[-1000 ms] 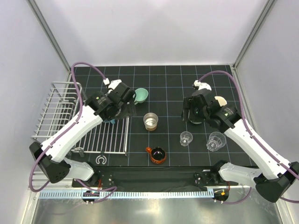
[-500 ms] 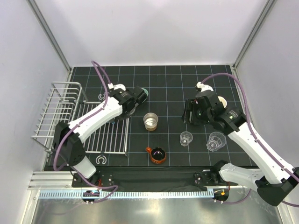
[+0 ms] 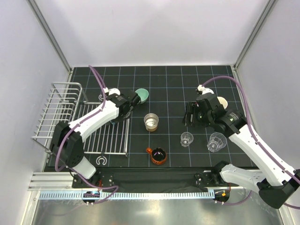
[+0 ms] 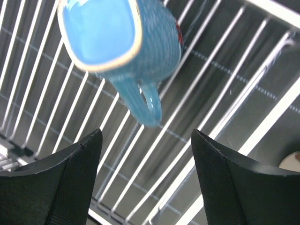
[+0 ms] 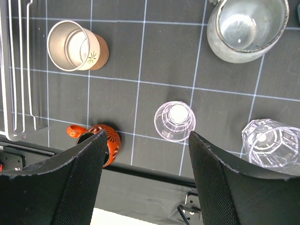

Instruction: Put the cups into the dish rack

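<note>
A blue mug (image 4: 122, 42) with a cream rim lies on the slats of the dish rack (image 4: 220, 93), just ahead of my open, empty left gripper (image 4: 145, 180). In the top view the left gripper (image 3: 125, 105) is over the rack's (image 3: 110, 137) right edge, beside the mint green cup (image 3: 142, 95). My right gripper (image 5: 145, 178) is open and empty, above the mat. Below it are a clear cup (image 5: 174, 121), a second clear cup (image 5: 272, 143), an orange mug (image 5: 101, 140), a steel cup (image 5: 75, 45) and a grey cup (image 5: 246, 28).
The rack's raised basket (image 3: 58, 110) stands at the far left. The steel cup (image 3: 151, 122), the orange mug (image 3: 158, 155) and the clear cups (image 3: 187, 138) (image 3: 216, 142) stand on the black grid mat (image 3: 168, 84). White walls close in the back and sides.
The left arm has swung its elbow inward, and its gripper now hangs open above the blue mug on the slats. The right gripper has barely moved.
</note>
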`<action>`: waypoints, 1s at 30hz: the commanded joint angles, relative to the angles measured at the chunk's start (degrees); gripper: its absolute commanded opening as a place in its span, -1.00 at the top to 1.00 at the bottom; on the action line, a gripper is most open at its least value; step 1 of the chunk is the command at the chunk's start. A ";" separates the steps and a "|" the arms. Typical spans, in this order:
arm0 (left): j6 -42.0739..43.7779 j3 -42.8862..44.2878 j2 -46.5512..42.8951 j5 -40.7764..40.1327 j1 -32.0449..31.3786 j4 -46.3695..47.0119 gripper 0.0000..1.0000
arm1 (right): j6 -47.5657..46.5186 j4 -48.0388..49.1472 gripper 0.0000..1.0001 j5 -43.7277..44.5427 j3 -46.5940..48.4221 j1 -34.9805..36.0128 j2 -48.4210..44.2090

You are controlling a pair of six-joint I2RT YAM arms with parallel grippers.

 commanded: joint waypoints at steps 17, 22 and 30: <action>5.89 -3.46 2.71 -8.74 2.67 11.45 -0.19 | -0.16 1.01 -0.43 -1.52 0.78 0.02 1.64; 5.88 -5.39 2.36 -8.13 3.72 12.59 -0.13 | 0.28 1.01 -0.43 -1.43 -0.36 -0.07 0.76; 6.94 -5.75 1.83 -7.25 5.04 14.44 0.09 | 0.20 1.10 -0.43 -1.87 -0.71 0.02 0.67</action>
